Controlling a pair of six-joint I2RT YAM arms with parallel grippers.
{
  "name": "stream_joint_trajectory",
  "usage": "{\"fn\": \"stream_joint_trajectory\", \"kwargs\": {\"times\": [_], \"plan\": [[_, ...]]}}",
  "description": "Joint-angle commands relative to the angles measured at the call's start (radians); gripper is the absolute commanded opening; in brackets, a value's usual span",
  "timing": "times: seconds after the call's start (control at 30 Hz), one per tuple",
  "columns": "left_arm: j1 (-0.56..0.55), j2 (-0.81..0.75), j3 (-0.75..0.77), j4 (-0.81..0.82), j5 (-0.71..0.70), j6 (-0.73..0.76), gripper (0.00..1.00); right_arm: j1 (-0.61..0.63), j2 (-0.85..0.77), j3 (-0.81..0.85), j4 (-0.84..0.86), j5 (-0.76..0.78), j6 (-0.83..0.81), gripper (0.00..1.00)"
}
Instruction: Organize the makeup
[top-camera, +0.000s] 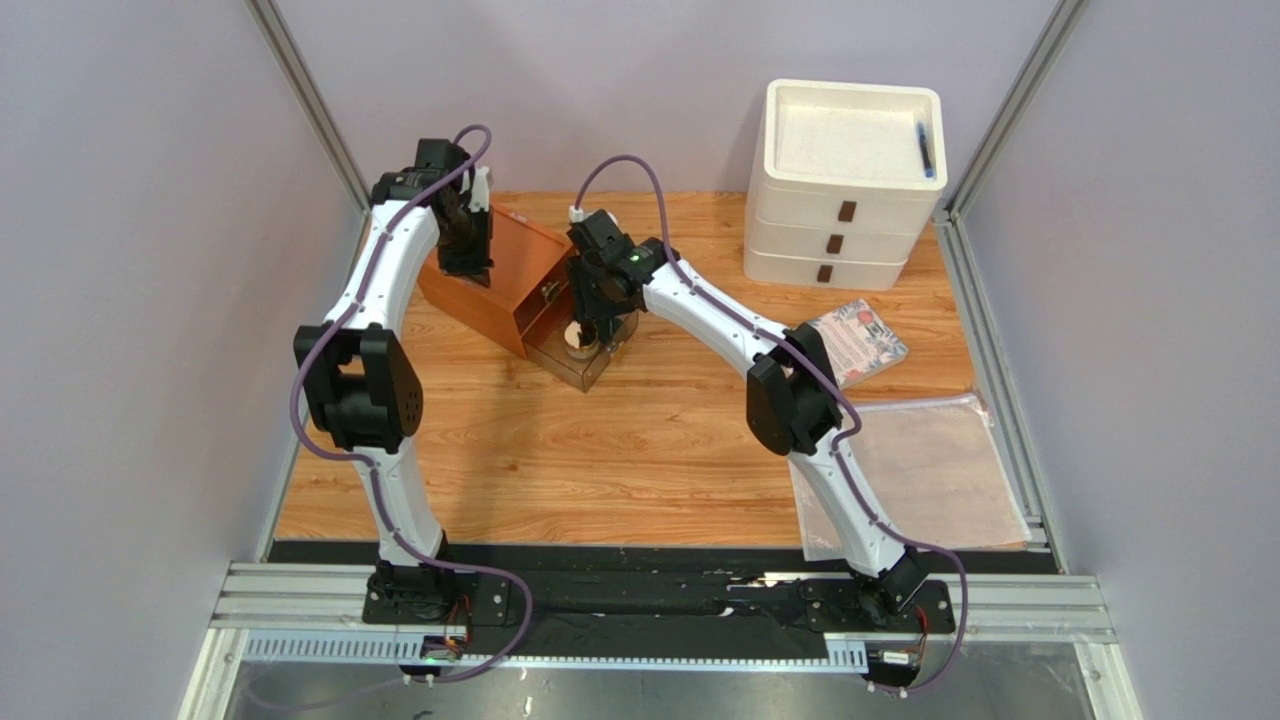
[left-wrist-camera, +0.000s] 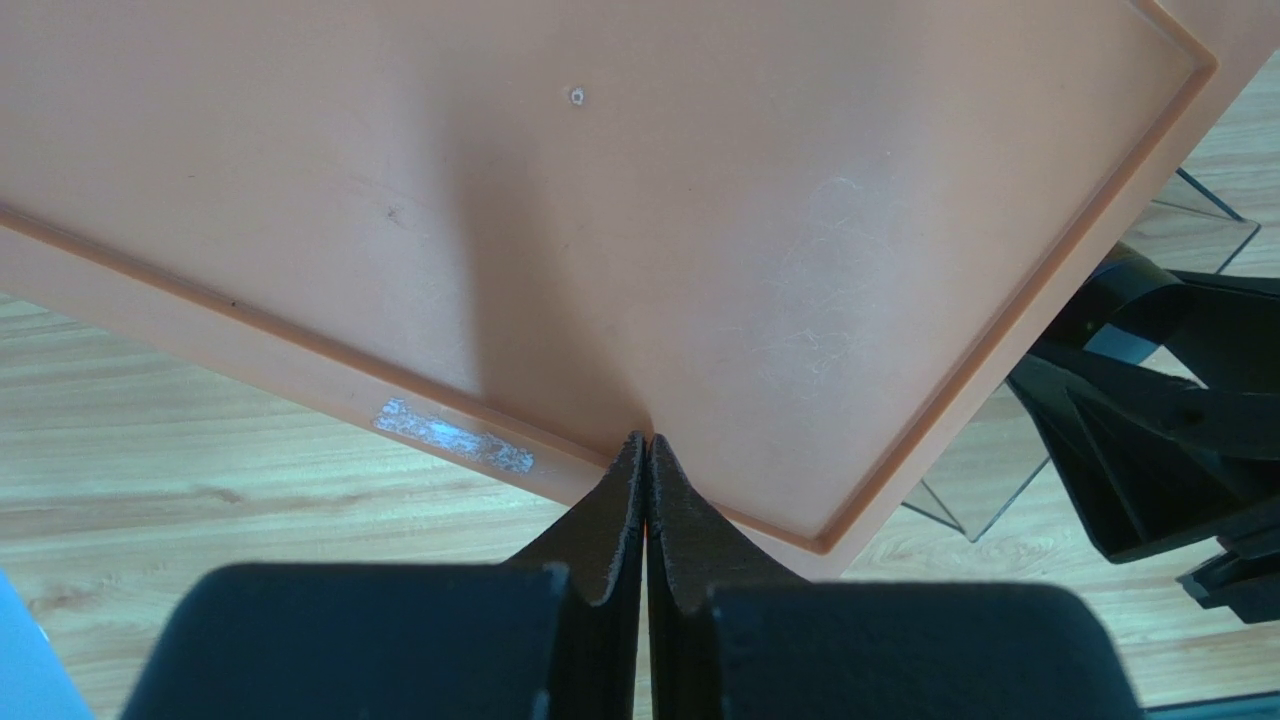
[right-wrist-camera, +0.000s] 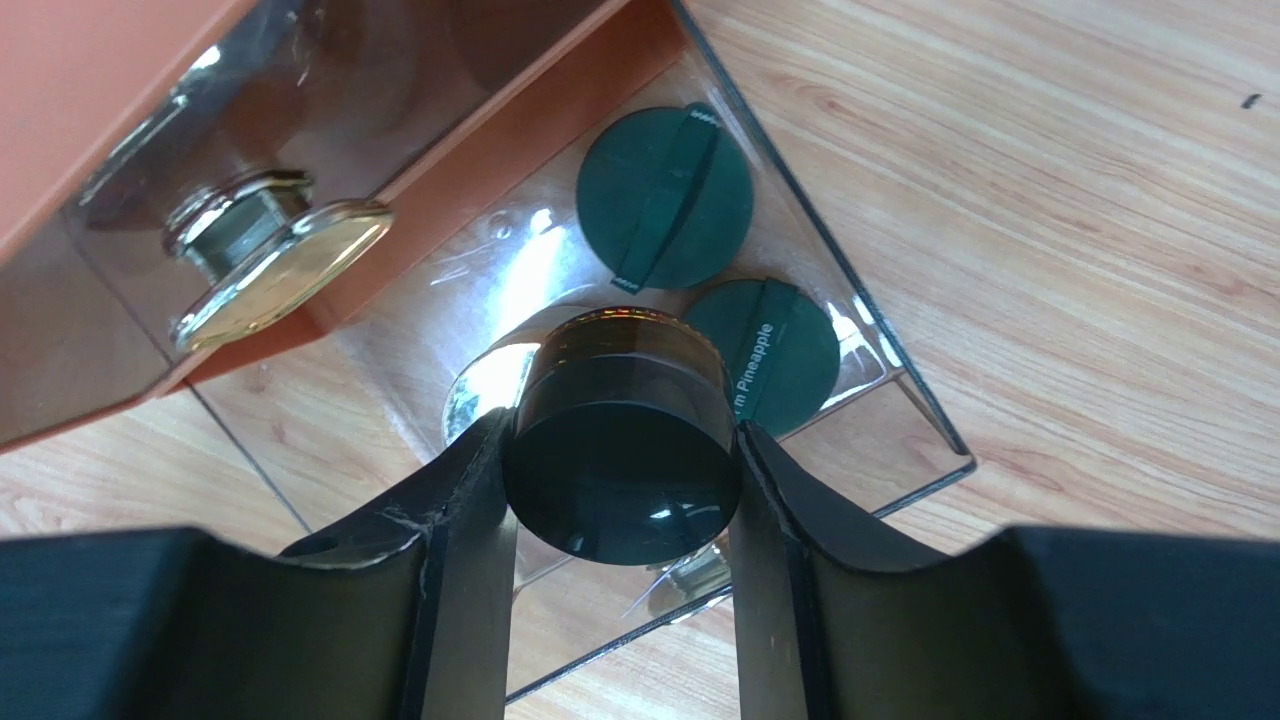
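Note:
My right gripper (right-wrist-camera: 619, 438) is shut on a black round pot (right-wrist-camera: 624, 488) and holds it over a clear pulled-out drawer (right-wrist-camera: 902, 393) of the orange box (top-camera: 504, 285). On the drawer floor lie two dark green discs (right-wrist-camera: 664, 195) (right-wrist-camera: 781, 360). A gold round knob (right-wrist-camera: 278, 267) sits on the front of the box's closed upper drawer. My left gripper (left-wrist-camera: 646, 446) is shut with nothing in it, its tips resting on the orange box's flat top (left-wrist-camera: 601, 195). In the top view the left gripper (top-camera: 466, 255) is over the box and the right gripper (top-camera: 594, 323) over the drawer (top-camera: 589, 365).
A white three-drawer unit (top-camera: 842, 188) stands at the back right. A flat printed packet (top-camera: 861, 338) lies in front of it, and a large clear plastic bag (top-camera: 924, 473) lies at the right near edge. Grey walls close in both sides.

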Motion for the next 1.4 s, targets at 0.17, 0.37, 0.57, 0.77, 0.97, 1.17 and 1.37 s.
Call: {"fn": "stream_joint_trajectory", "kwargs": {"times": [0.17, 0.37, 0.57, 0.77, 0.97, 1.17, 1.37], "plan": [[0.004, 0.029, 0.014, -0.095, -0.001, 0.012, 0.0, -0.022, -0.032, 0.026, 0.047, 0.001, 0.053, 0.78], [0.004, 0.026, 0.011, -0.095, 0.008, 0.009, 0.0, -0.023, -0.071, -0.019, 0.055, 0.021, 0.05, 0.9], [0.004, 0.022, 0.012, -0.097, 0.012, 0.006, 0.0, -0.026, -0.178, -0.115, 0.093, 0.059, 0.074, 0.84], [0.004, 0.013, 0.005, -0.097, 0.002, 0.01, 0.0, -0.075, -0.375, -0.404, 0.281, -0.042, 0.185, 0.3], [0.004, 0.013, 0.005, -0.095, 0.005, 0.01, 0.0, -0.136, -0.42, -0.566, 0.38, -0.154, 0.278, 0.0], [0.004, 0.012, 0.009, -0.097, -0.002, 0.015, 0.0, -0.184, -0.428, -0.732, 0.493, -0.312, 0.438, 0.0], [0.004, 0.012, 0.009, -0.1, -0.008, 0.018, 0.0, -0.198, -0.382, -0.775, 0.552, -0.376, 0.498, 0.0]]}}
